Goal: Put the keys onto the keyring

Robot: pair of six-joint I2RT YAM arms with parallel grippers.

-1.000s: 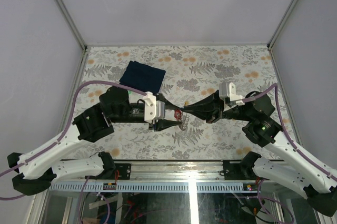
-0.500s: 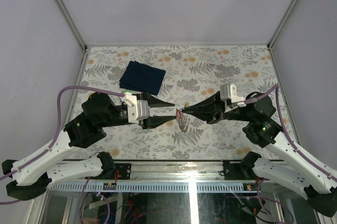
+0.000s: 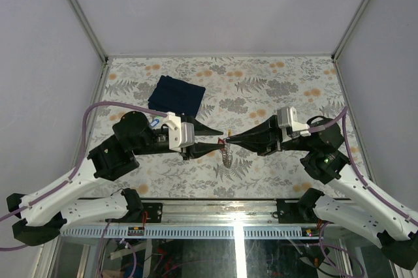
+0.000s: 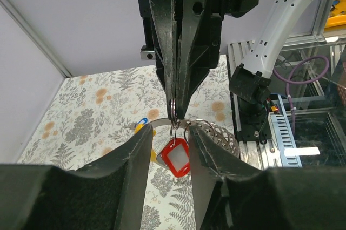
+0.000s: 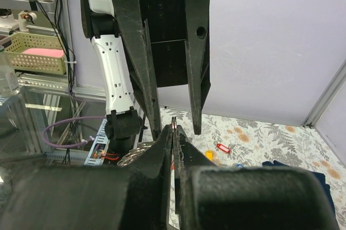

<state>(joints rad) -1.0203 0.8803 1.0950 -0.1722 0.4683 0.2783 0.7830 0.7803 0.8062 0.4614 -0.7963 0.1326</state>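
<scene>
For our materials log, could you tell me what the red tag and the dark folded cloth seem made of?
Red tag: likely plastic, glossy red frame around a pale insert. Cloth: probably fabric, matte dark blue, lying in flat soft folds.

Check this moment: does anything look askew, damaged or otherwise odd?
Possibly. Below the shut right pincer, beside the red-tagged key, metal loops look fanned out like a stretched spring rather than one flat ring; damage cannot be confirmed.
</scene>
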